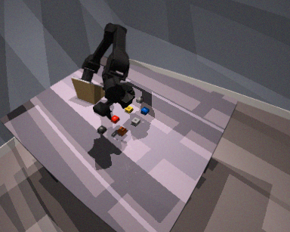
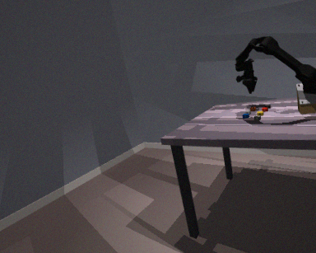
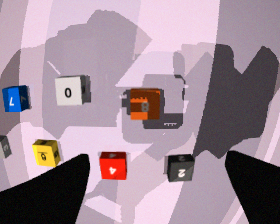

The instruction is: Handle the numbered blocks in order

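Grey walls (image 1: 236, 26) (image 2: 51, 65) surround a pale mauve table (image 1: 160, 196) (image 2: 244, 142) (image 3: 200, 20) crossed by shadows. From left to right in the wrist view, seven blocks lie below the raised pincer (image 1: 116, 110) (image 2: 251, 91) (image 3: 157, 156), one of each colour. Beyond its left finger sit a grey block (image 1: 140, 99) (image 2: 257, 118) (image 3: 4, 146), cut off by the frame, and a blue block (image 1: 145, 110) (image 2: 245, 115) (image 3: 15, 99) showing 7. A yellow block (image 1: 129, 109) (image 2: 260, 113) (image 3: 46, 153), 6 or 9, is just beside that fingertip; a white block (image 1: 136, 122) (image 3: 71, 91), 0, lies farther ahead. Between the fingertips' lines appear a red block (image 1: 115, 119) (image 2: 265, 109) (image 3: 113, 165), 4, an orange block (image 1: 121, 131) (image 2: 253, 109) (image 3: 145, 104), 8, farther forward, and a dark block (image 1: 101, 129) (image 3: 180, 168), 2. The 4 and 2 read upside down, the 0 squarely across. All look cubic, their long axis indistinct. The pincer is wide open and unloaded; a tan box (image 1: 86, 91) (image 2: 312, 107) stands behind it, toward the arm's base.
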Action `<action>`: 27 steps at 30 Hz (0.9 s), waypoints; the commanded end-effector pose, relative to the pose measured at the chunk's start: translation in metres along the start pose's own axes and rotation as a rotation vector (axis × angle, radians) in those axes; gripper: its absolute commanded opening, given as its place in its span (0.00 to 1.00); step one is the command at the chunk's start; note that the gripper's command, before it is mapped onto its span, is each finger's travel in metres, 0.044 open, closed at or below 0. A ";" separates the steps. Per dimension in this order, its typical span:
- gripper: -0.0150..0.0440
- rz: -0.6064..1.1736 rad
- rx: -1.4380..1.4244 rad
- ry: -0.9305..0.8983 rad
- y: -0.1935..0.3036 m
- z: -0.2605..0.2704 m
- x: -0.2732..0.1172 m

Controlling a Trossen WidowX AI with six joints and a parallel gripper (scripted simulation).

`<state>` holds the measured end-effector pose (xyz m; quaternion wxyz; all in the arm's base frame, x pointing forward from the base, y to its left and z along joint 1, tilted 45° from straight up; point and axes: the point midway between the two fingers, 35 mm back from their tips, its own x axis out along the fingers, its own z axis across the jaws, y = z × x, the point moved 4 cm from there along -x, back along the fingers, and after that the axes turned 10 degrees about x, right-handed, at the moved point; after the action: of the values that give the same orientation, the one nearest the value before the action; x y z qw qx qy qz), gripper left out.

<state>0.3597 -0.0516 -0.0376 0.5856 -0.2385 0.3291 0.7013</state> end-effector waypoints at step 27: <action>0.93 -0.002 -0.010 -0.006 -0.009 0.094 0.081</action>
<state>0.3538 0.0767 -0.0350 0.5769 -0.2409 0.3246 0.7097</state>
